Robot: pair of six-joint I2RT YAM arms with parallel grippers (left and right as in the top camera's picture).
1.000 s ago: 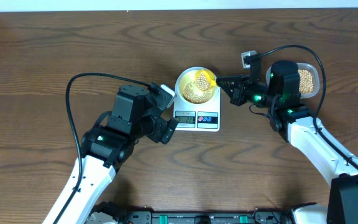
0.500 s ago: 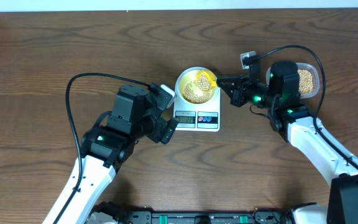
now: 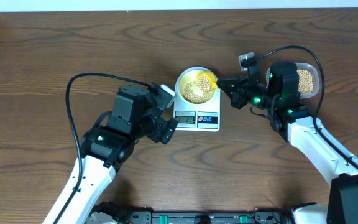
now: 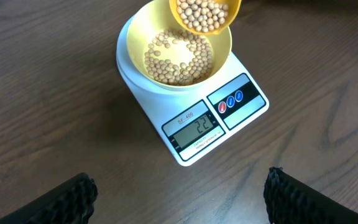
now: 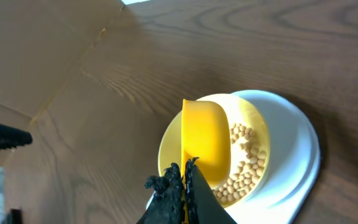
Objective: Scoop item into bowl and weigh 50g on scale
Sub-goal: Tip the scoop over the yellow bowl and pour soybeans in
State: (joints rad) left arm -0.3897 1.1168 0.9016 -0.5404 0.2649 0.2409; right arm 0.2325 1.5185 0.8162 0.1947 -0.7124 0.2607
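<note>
Mid-pour: my right claw [image 3: 221,81] was clenched on the loaded scoop [image 4: 205,14] over the bowl [image 4: 129,43] of beans [image 4: 179,59] on the scale [image 4: 244,115], left claw [image 4: 180,196] gaping idle, so next I'd tip gently toward fifty.

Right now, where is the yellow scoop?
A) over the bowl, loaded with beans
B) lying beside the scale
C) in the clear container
A: the scoop, shut in the right gripper, sits above the bowl on the scale, full of beans.
</note>
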